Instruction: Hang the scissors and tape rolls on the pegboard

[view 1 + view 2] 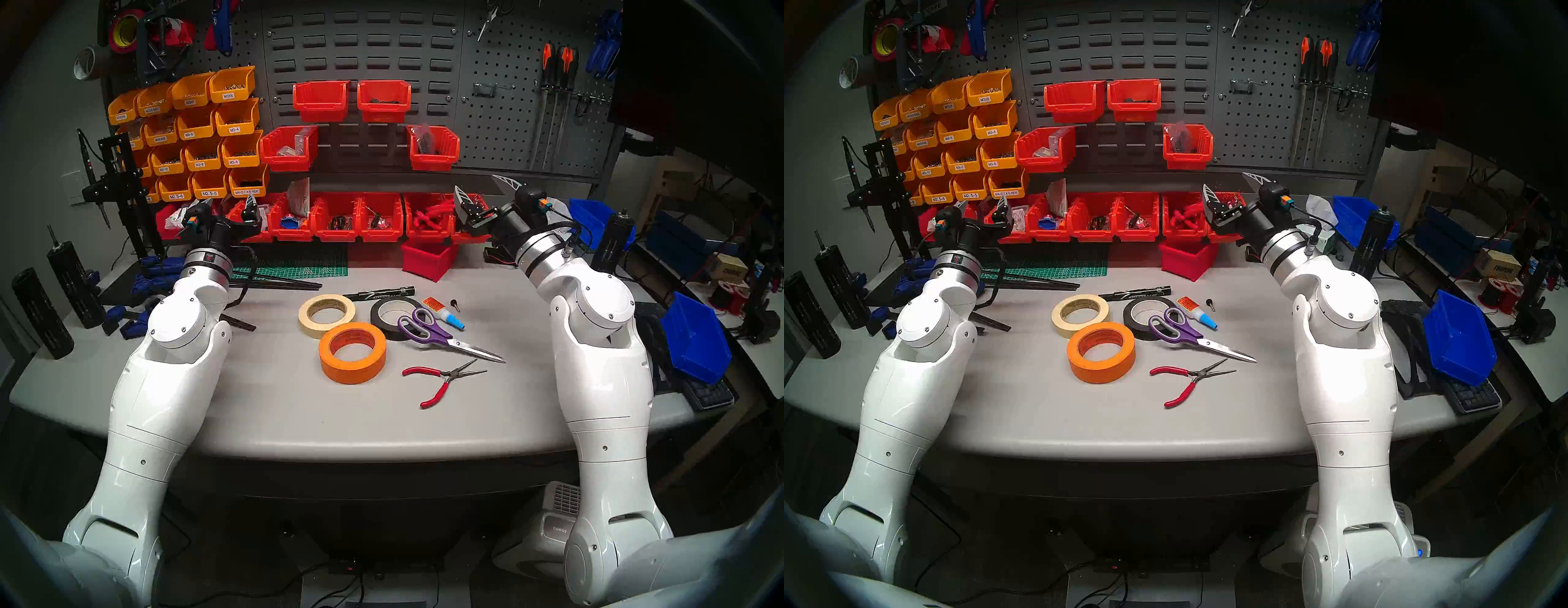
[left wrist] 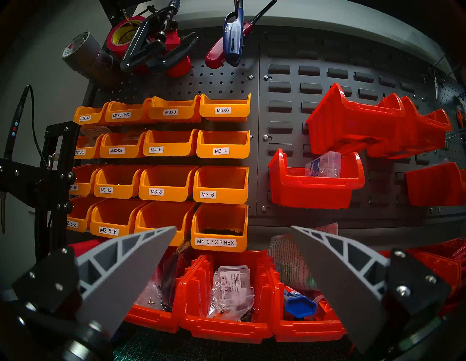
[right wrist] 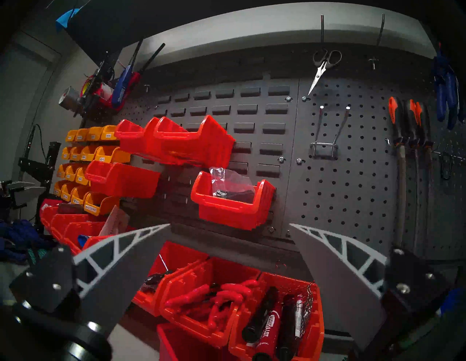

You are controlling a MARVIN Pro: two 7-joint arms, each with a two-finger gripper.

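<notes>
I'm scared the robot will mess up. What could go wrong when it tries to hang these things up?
1. The scissors lie partly on the black tape roll, so lifting either might drag the other.
2. The red pliers lie close by the blades; an open end effector could bump them.
3. The double hook on the pegboard looks thin, so a roll might miss it and fall into the red bins below.

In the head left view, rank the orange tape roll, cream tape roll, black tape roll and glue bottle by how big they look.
1. Orange tape roll, largest, though it lies nearest the camera.
2. Cream tape roll and black tape roll: look about alike; the scissors cover part of the black one, so no ranking.
3. Glue bottle, smallest.
</notes>
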